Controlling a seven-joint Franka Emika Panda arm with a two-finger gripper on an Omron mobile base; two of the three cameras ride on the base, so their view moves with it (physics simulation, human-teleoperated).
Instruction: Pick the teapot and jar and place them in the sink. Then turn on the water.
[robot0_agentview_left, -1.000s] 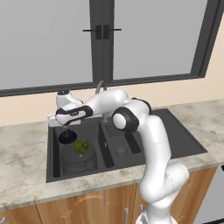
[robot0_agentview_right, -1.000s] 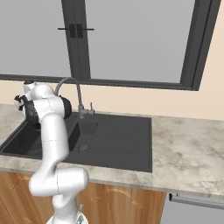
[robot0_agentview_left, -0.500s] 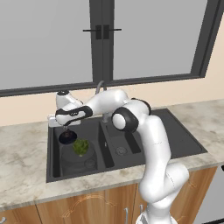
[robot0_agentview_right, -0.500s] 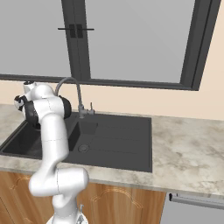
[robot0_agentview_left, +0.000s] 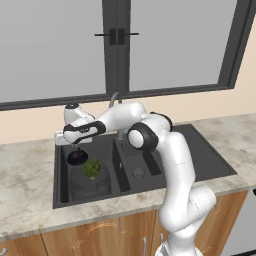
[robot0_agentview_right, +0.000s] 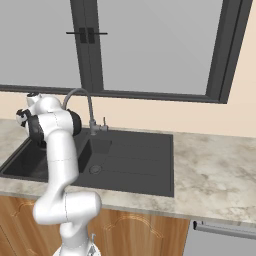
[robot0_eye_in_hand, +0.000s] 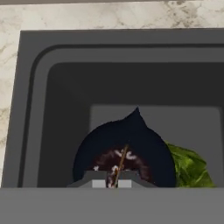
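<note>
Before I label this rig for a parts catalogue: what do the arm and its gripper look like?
The arm is glossy white with rounded, tube-like links and dark grey to black bands at the joints, rising from a white base. The hand near the gripper is a white block with a black band. The fingertips are small and dark grey. No cables are visible.

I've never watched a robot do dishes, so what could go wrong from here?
The teapot hangs by its thin wire handle from the hand, right beside the jar already in the sink. If dropped from there it might knock the jar or tip over. The faucet also stands near the arm.
</note>
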